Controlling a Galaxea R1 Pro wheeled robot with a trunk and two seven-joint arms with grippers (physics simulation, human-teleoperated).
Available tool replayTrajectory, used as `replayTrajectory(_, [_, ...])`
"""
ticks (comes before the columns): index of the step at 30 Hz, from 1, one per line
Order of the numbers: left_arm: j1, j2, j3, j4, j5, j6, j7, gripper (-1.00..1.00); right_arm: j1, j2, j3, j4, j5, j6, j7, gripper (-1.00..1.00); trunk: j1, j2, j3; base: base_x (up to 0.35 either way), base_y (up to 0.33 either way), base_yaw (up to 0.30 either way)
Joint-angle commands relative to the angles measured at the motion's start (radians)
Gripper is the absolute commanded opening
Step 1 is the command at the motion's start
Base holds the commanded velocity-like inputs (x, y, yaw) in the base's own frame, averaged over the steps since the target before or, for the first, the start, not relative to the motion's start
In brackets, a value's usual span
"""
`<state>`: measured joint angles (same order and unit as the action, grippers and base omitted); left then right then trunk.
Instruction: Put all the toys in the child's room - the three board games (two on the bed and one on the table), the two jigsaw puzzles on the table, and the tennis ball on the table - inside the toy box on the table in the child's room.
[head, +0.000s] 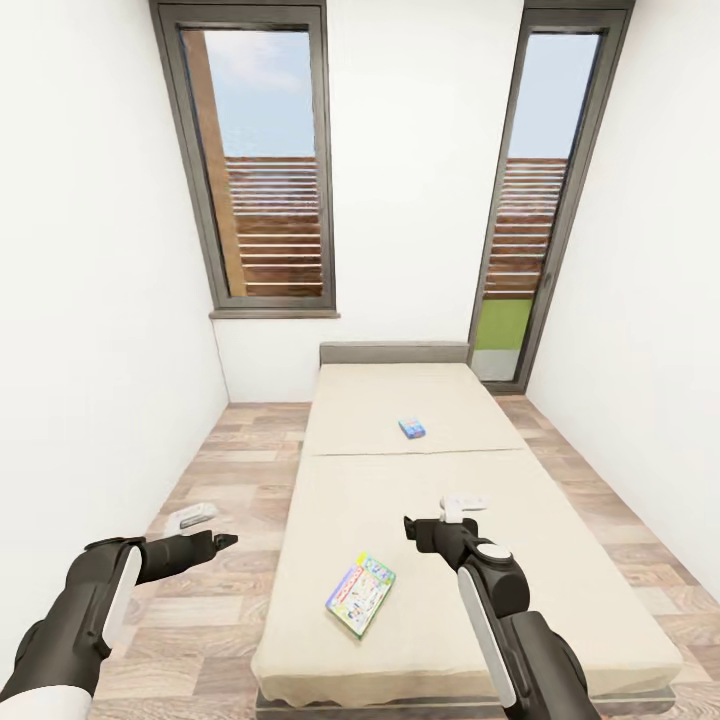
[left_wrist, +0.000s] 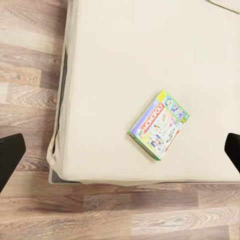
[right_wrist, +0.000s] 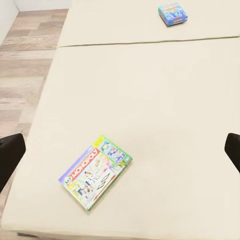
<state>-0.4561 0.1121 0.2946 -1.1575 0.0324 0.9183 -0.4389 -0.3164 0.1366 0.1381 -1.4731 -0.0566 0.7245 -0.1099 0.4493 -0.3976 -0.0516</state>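
Right gripper (head: 412, 528): raised over the near half of the bed, fingers spread wide and holding nothing; its dark fingertips (right_wrist: 10, 155) show at both edges of the right wrist view.
Left gripper (head: 222, 541): held out over the wood floor left of the bed, fingers parted and empty.
Larger board game (head: 360, 594): a Monopoly box with green-yellow edges, lying flat and askew on the near part of the mattress, just left of the right arm.
Small blue board game (head: 412, 429): flat on the far half of the bed, well apart from the larger box.
Bed (head: 420, 400): beige cover, grey headboard against the far white wall, between two tall dark-framed windows (head: 262, 165).
Floor (head: 240, 450): wood planks either side.
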Motion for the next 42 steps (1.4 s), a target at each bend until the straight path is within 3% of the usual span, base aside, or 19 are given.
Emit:
replayTrajectory(1, [-0.001, 0.0, 0.001, -0.001, 0.003, 0.007, -0.002, 1.0, -0.001, 0.0, 0.001, -0.001, -0.006, 0.004, -0.008, 1.0, 0.001, -0.002, -0.002, 0.008, 0.012, 0.0])
replayTrajectory(8, [-0.001, 0.0, 0.001, -0.001, 0.003, 0.007, -0.002, 1.0, -0.001, 0.0, 0.001, -0.001, -0.006, 0.003, -0.008, 1.0, 0.001, -0.002, -0.002, 0.003, 0.022, 0.0])
replayTrajectory(25, [-0.001, 0.0, 0.001, -0.001, 0.003, 0.007, -0.002, 1.0, -0.001, 0.0, 0.002, -0.001, -0.006, 0.003, -0.008, 1.0, 0.001, -0.002, -0.004, 0.096, 0.215, 0.0])
replayTrajectory(42, [-0.001, 0.0, 0.001, -0.001, 0.003, 0.007, -0.002, 1.0, -0.001, 0.0, 0.001, -0.001, -0.006, 0.004, -0.008, 1.0, 0.001, -0.002, -0.029, 0.022, 0.012, 0.0])
